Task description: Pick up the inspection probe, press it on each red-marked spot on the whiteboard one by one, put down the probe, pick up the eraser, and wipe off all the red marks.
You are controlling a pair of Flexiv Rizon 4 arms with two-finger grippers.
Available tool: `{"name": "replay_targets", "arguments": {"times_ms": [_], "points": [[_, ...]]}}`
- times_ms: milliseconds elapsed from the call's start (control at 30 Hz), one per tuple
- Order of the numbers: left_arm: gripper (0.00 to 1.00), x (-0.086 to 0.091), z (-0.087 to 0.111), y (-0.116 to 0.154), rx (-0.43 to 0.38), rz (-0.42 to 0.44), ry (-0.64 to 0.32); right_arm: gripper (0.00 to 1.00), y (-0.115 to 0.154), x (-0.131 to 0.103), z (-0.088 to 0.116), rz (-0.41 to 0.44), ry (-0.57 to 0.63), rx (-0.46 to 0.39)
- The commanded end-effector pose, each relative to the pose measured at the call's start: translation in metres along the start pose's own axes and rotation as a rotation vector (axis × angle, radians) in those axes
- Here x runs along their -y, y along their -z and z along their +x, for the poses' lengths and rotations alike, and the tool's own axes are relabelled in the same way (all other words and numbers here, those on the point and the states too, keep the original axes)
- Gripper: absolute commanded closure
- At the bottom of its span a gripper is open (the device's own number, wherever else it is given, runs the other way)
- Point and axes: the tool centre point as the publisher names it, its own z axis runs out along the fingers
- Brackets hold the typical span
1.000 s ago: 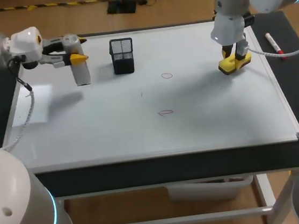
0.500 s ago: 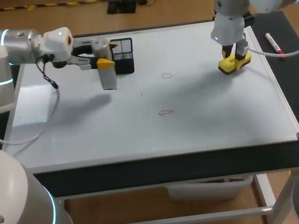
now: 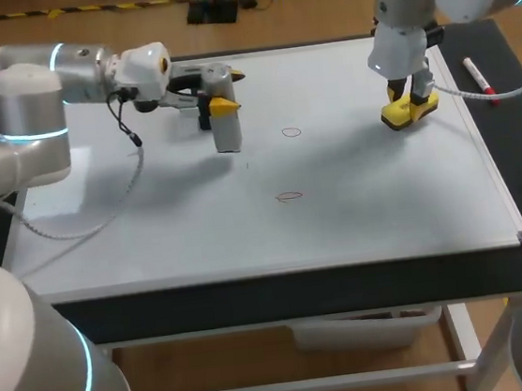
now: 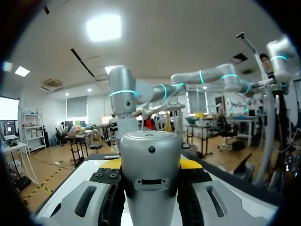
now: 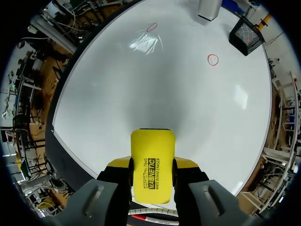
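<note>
My left arm comes in over the whiteboard (image 3: 152,236). The left gripper (image 3: 226,90) is clenched on the probe (image 3: 226,135), which hangs upright below the yellow tips with its lower end above the board, not touching it. In the left wrist view the probe (image 4: 150,174) fills the gap between the fingers, which press on it from both sides. A black mesh basket (image 3: 203,119) stands just behind this gripper, mostly hidden by it.

Two red marks lie between the grippers. One mark (image 3: 292,132) is just beside the probe, toward the right gripper. The other mark (image 3: 288,195) is further out, toward the board's front edge.

The right gripper (image 3: 412,98) points down and grasps the yellow eraser (image 3: 410,112) a little above the board's surface, well apart from both marks. From the right wrist, the eraser (image 5: 151,165) sits between the fingers. The marks (image 5: 213,60) and the basket (image 5: 245,35) are far ahead of it. A marker (image 3: 479,76) lies beside this gripper, off the board.
</note>
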Motion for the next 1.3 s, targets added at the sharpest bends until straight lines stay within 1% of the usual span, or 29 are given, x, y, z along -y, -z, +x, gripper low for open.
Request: {"name": "replay_targets", "arguments": {"times_ms": [33,267,467,833,1067,1300], "points": [[1.0,-0.007,-0.011,-0.018,-0.015,0.011,0.003,1.0,0.001,0.001,-0.001,0.002,0.001,-0.004],[1.0,-0.011,-0.019,-0.047,-0.023,0.013,-0.004,1.0,0.001,0.001,-0.001,0.002,0.001,-0.004],[1.0,-0.013,-0.028,-0.063,-0.011,0.007,-0.018,1.0,0.001,0.001,-0.001,0.002,0.001,-0.004],[1.0,-0.021,-0.049,-0.079,0.028,-0.015,-0.031,1.0,0.001,0.001,-0.001,0.002,0.001,-0.004],[1.0,-0.026,-0.055,-0.087,0.053,-0.003,-0.025,1.0,0.001,0.001,-0.001,0.002,0.001,-0.004],[1.0,-0.032,-0.062,-0.096,0.056,0.006,-0.024,1.0,0.001,0.001,-0.001,0.002,0.001,-0.004]]}}
